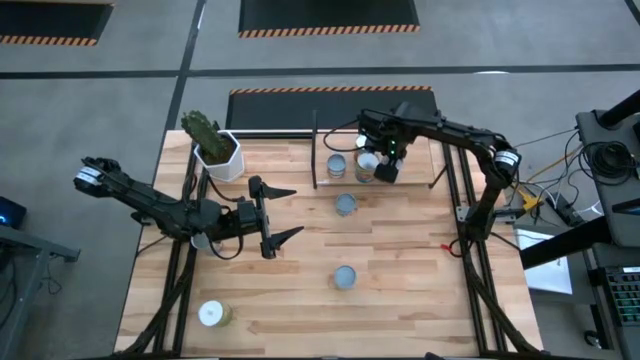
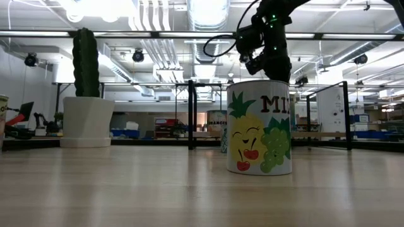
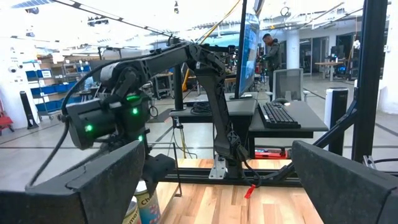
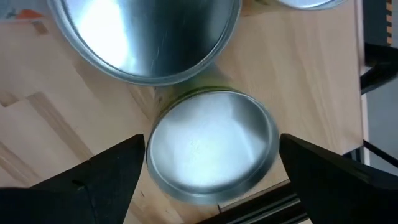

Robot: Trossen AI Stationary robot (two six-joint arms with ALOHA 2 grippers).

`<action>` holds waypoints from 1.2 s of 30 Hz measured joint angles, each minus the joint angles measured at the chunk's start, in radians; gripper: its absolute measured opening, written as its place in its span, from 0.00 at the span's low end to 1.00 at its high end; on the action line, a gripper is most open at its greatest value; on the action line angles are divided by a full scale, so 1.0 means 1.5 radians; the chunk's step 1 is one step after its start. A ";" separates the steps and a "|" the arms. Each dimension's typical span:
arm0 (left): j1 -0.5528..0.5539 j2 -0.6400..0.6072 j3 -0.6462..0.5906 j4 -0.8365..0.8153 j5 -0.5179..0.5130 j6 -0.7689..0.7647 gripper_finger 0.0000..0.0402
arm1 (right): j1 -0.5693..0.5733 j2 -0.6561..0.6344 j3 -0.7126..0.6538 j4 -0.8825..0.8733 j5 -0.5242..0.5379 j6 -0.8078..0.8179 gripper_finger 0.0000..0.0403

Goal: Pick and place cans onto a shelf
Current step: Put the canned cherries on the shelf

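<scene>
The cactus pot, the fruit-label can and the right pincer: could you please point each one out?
cactus pot (image 1: 221, 157), high view, white rim.
fruit-label can (image 2: 260, 129), low view, printed side wall.
right pincer (image 4: 211, 163), right wrist view, midway between its open fingertips, above a can's lid.

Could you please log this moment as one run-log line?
right end effector: open, straddling can on shelf | left end effector: open, over table | loose cans: four
</scene>
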State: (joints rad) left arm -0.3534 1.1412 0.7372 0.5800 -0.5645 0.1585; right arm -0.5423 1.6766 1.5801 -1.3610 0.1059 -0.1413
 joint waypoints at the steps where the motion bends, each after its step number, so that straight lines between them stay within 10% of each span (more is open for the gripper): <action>1: 0.000 0.000 0.000 0.000 0.000 0.000 0.96 | 0.000 0.000 0.007 -0.007 0.000 0.002 0.89; 12: 0.000 0.000 0.000 0.000 0.000 0.000 0.96 | 0.012 -0.030 0.079 -0.077 -0.009 0.016 0.84; 28: 0.000 0.000 0.000 -0.003 0.000 0.001 0.96 | 0.069 -0.211 -0.207 0.099 -0.070 0.020 0.08; 36: 0.000 0.000 0.000 -0.001 0.000 0.001 0.96 | 0.058 -0.230 -0.299 0.170 0.010 0.001 0.03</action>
State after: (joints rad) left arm -0.3538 1.1412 0.7372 0.5786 -0.5648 0.1593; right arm -0.4553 1.3317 1.1313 -1.1059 0.1212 -0.1391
